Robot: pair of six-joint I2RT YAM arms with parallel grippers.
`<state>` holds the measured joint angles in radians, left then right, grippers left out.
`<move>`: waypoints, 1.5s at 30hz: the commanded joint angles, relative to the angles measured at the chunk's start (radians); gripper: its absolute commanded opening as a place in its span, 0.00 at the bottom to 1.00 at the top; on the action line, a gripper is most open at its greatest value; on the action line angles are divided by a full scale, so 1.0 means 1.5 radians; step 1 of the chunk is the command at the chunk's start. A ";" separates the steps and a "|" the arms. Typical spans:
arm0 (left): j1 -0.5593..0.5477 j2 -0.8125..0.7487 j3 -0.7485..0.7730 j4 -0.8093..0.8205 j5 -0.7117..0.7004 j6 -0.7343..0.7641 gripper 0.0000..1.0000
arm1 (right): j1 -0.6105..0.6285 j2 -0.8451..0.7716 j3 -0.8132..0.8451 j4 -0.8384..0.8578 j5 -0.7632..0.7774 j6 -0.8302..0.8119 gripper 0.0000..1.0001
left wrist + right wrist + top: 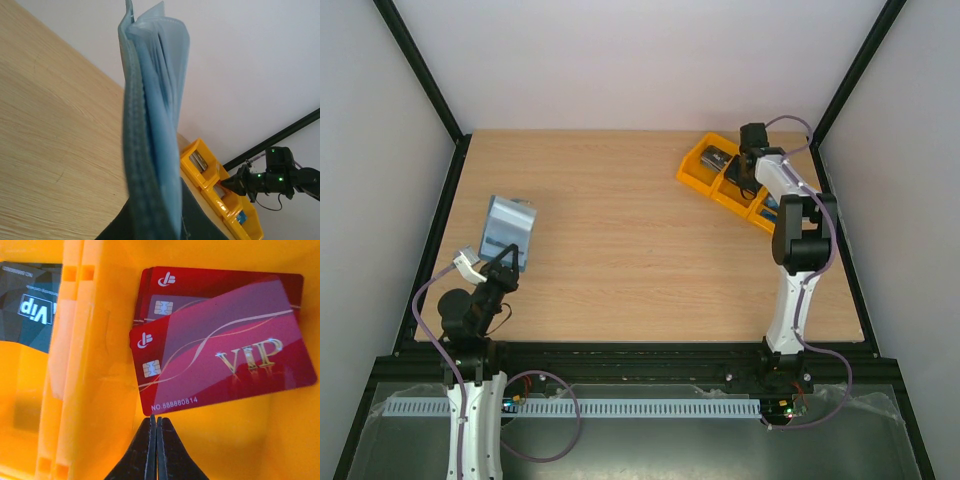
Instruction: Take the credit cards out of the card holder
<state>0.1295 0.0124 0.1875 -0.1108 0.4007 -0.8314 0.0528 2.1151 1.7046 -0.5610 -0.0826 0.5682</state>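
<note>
The teal-blue card holder (pixel 508 232) stands on edge over the left of the table, pinched at its lower end by my left gripper (pixel 503 264). In the left wrist view the card holder (pixel 150 125) fills the middle, its lighter blue leaves slightly spread, with my dark fingers (pixel 200 225) on either side. No card shows in it from here. My right gripper (pixel 156 421) is shut and empty, its tips just below a tilted red credit card (pixel 220 355) lying on other red cards (pixel 210 277). A dark grey card (pixel 30 305) lies in the neighbouring compartment.
The orange three-compartment tray (pixel 695 165) sits at the far right of the table, and my right gripper (pixel 742 178) reaches down into its middle compartment. A blue card (pixel 241 216) lies in the end compartment. Black frame posts border the table.
</note>
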 commanded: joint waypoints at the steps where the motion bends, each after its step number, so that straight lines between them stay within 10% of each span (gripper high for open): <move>1: 0.005 -0.014 -0.003 0.027 0.009 -0.002 0.02 | 0.004 0.031 0.033 -0.020 0.001 -0.001 0.02; 45: 0.006 -0.014 -0.004 0.025 0.003 -0.002 0.02 | 0.004 0.060 0.035 0.016 0.010 0.004 0.02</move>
<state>0.1341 0.0124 0.1875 -0.1108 0.4000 -0.8314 0.0536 2.2124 1.7458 -0.5335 -0.0864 0.5869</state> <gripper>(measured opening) 0.076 0.017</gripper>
